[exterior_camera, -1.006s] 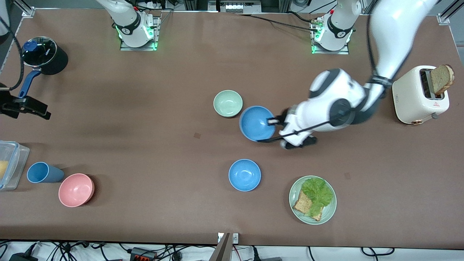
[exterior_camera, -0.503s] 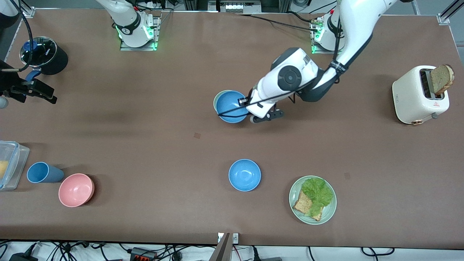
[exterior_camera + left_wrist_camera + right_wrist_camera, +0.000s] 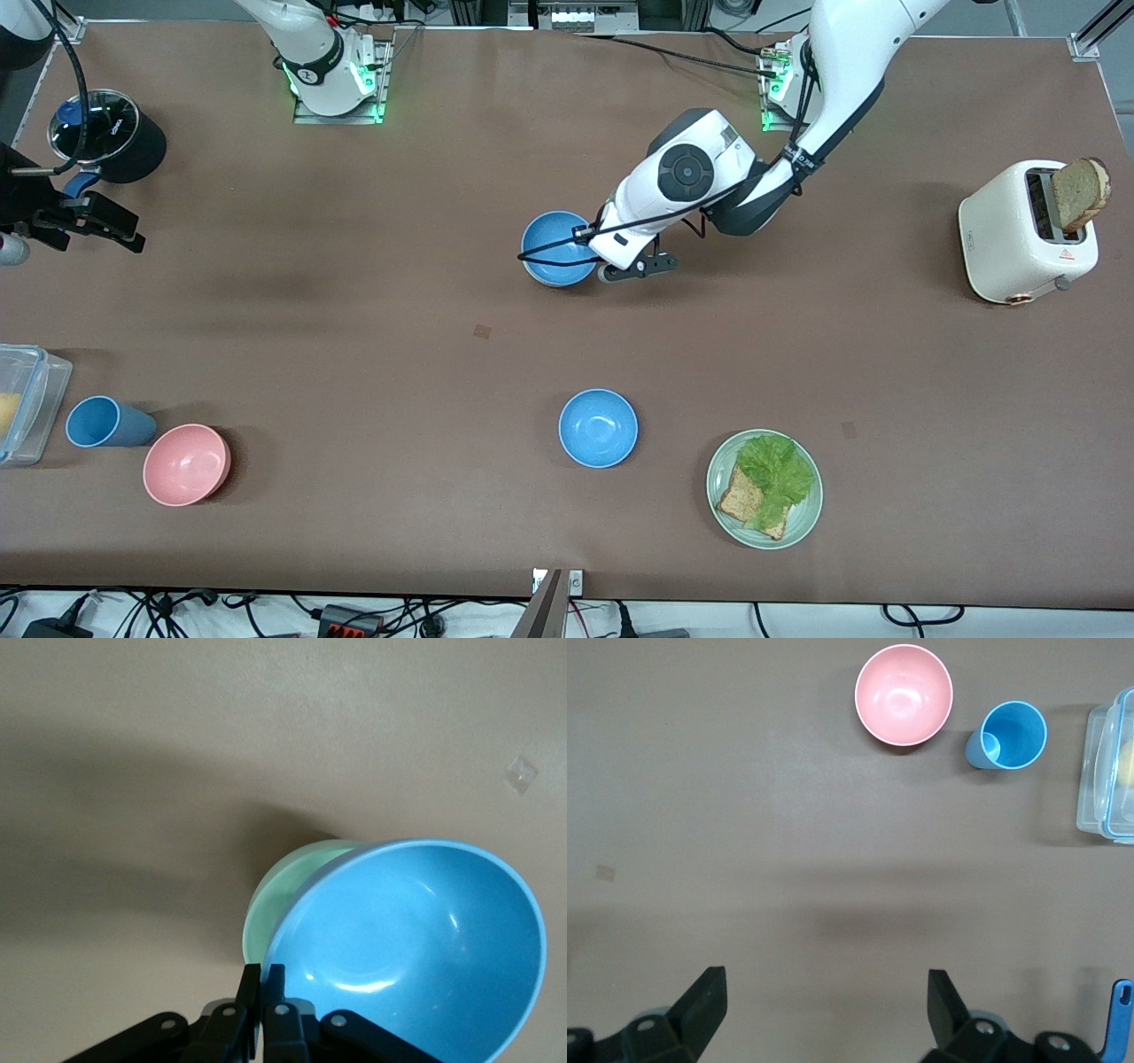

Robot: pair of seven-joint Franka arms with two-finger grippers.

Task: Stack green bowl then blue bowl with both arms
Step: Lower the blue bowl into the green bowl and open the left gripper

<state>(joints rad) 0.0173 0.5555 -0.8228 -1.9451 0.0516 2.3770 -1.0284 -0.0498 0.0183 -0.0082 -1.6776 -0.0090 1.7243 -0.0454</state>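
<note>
Brown matte counter [image 3: 372,310] fills the front view from edge to edge. Just above its centre, the small round sky-blue bowl [image 3: 556,246] hangs over the small pale mint-green bowl [image 3: 288,890], covering it completely from this camera. The left claw [image 3: 592,241] is pinched tight on the blue bowl's rim on the side toward the left arm's base.

Only the left wrist view shows the green bowl: a mint crescent peeks out from under the blue one, which sits tilted and offset, not yet nested. Whether the two rims touch I cannot tell.

Both bowls look light, rigid and thin-walled; the blue one's glossy inside seems slippery, so a rim pinch is the sensible hold, and a tilted release could let it skate off the green rim.

The right claw [image 3: 93,230], jaws spread wide and empty, waits at the upper left edge of the front view, near a black lidded saucepan with a blue handle [image 3: 111,133]. Its wrist view looks down on a pink round bowl [image 3: 904,695], a blue plastic cup [image 3: 1010,735] and a clear lidded container [image 3: 1109,771].

A second sky-blue bowl [image 3: 598,428] sits below centre, beside a green plate with lettuce and toast [image 3: 802,523]; a cream toaster [image 3: 1019,235] stands at the right.
</note>
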